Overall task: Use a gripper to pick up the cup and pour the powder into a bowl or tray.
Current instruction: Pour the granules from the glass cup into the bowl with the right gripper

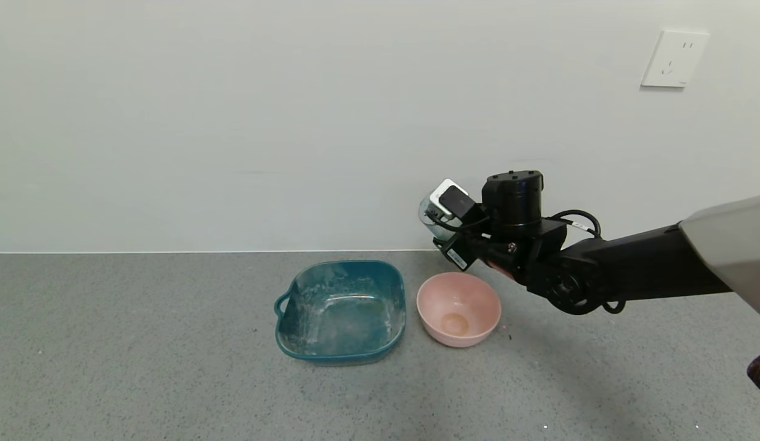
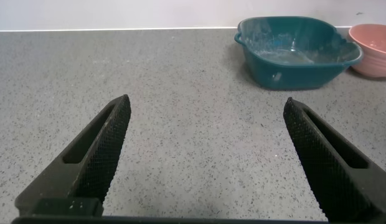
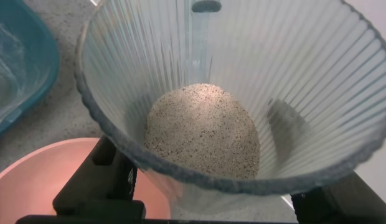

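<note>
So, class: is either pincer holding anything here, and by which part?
The right pincer holds the cup by its lower body, powder inside. The left pincer is open and holds nothing.

cup (image 3: 243, 93): ribbed translucent plastic | tray (image 1: 341, 309): glossy plastic | floor (image 1: 141, 367): speckled matt

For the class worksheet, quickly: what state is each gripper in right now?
Left gripper: open, empty, raised over the counter.
Right gripper: closed on the cup, raised.

no readable text or numbers, small white label on the right claw (image 1: 456, 236) too small to read
</note>
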`<state>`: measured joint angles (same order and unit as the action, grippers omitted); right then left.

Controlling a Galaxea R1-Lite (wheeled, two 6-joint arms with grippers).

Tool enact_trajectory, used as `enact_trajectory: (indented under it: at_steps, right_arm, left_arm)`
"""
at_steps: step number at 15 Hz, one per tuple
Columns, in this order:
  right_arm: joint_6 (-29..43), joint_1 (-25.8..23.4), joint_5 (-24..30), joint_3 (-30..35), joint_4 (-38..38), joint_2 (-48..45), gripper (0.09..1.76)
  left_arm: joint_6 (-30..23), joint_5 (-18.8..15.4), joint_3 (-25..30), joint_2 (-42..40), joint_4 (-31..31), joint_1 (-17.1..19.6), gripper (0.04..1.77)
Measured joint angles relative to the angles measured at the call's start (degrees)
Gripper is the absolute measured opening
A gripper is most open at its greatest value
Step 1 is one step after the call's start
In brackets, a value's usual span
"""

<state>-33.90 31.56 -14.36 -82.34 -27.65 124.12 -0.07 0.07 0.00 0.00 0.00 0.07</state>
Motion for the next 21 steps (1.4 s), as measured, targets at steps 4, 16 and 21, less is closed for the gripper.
enact_trajectory:
  at_steps: [4, 16, 21]
  right_arm:
    - [-5.1, 2.6, -4.3, -4.8, 0.0, 3.6, 1.35]
    - [-25.0, 7.4, -12.8, -9.3, -0.5, 8.8, 1.35]
    - [-32.1, 8.4, -12.9, -9.6, -0.5, 10.5, 1.35]
  left_arm:
    - [0.0, 0.0, 0.0, 0.0, 0.0, 0.0, 1.76]
    - [0.0, 0.0, 0.0, 0.0, 0.0, 0.0, 1.76]
    - [0.0, 0.0, 0.0, 0.0, 0.0, 0.0, 1.76]
